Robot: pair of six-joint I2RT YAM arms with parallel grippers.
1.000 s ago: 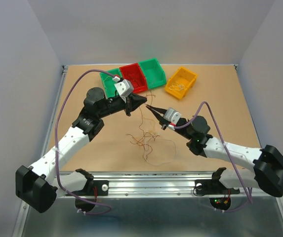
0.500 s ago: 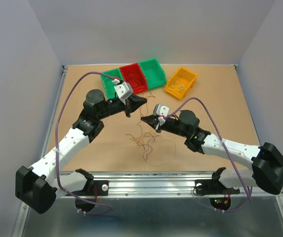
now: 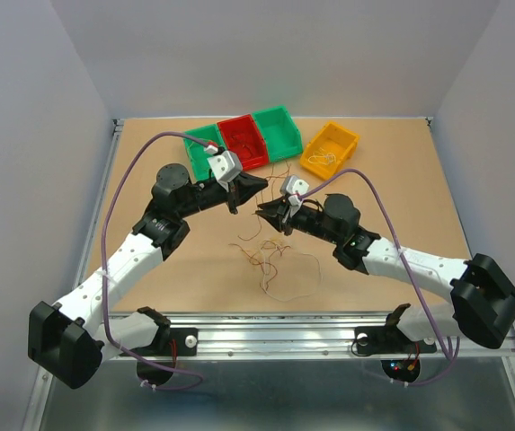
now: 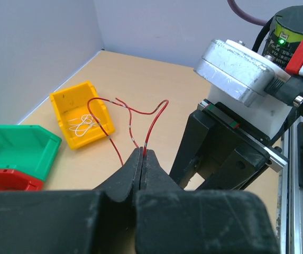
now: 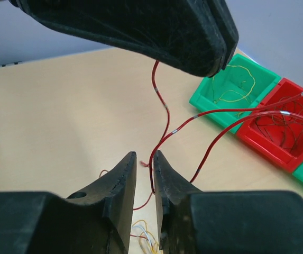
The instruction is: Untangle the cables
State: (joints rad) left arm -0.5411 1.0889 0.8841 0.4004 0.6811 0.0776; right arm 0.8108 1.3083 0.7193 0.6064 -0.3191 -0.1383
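**Item:** red cable [image 4: 129, 127], one strand lifted off the tangle of cables [image 3: 270, 256], which lies on the bench [image 3: 401, 206] between the two arms.

**Left end effector** [image 4: 142, 154]: fingers pressed together on the red cable, holding it above the bench.

**Right end effector** [image 5: 144, 159]: fingers a little spread. The same cable runs down through the narrow gap between them, and they are not yet nipping it.

**Receptacles:** red bin [image 3: 244, 142], flanked by two green bins, and a yellow bin [image 3: 329, 149] lie at the far side of the bench. All but the right-hand green bin visibly hold thin wire.

**Step, as judged:** drawing a single strand free of the heap.

**Next move calls for:** the right fingers to come together on the cable just below the left grip. The strand then needs drawing apart gently, so that the loops below slip off and do not tighten.
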